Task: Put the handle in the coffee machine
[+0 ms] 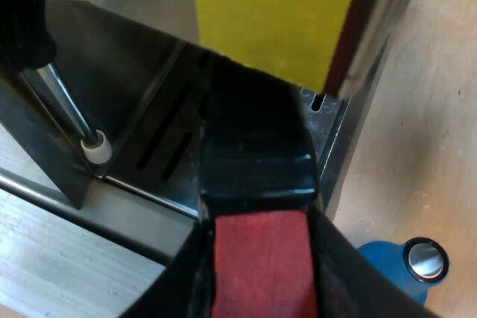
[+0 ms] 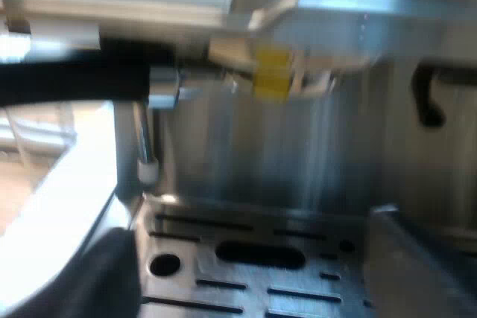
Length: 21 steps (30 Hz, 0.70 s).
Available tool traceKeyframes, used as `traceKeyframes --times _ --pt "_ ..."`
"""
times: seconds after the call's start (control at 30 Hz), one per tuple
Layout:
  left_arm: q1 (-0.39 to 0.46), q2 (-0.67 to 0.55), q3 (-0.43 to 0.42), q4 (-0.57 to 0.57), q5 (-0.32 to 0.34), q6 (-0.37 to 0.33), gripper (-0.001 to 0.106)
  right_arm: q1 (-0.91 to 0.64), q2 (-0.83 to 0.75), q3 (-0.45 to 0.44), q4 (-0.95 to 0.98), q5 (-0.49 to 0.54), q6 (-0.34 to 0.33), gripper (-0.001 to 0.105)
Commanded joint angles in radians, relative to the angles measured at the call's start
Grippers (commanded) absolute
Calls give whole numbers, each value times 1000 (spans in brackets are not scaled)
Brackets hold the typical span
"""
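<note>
Red-ended handle (image 1: pixel 253 147) sits pinched between jaws of left gripper (image 1: pixel 261 251).

Left gripper (image 1: pixel 261 292): two glossy black fingers (image 1: pixel 350 277), smooth curved edges. Right gripper (image 2: pixel 261 281): broad dark fingers (image 2: pixel 112 284), pale greyish sheen on faces.

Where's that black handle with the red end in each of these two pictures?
Left wrist view: the handle sits between the fingers of the left gripper, red end foremost.
Right wrist view: the handle runs level across the machine's front.
Shared landmark: the steam wand, white-tipped, near the handle.
</note>
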Motion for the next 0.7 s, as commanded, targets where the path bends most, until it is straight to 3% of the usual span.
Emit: traceKeyframes --times 0.03,0.4,0.53,0.6,0.7 --pt "-9 -39 -19 26 231 55 0 -14 40 -7 -39 -1 -10 41" --pt "-9 -39 -19 26 225 55 0 -116 178 -7 -236 -24 -14 40" --pt "-9 -39 -19 24 225 55 0 -164 218 -7 -340 -123 -20 40" --pt "-9 -39 -19 24 225 55 0 -181 232 -7 -388 -165 -31 40" --pt "-9 -39 -19 24 225 68 0 -203 247 -7 -461 -199 -107 39"
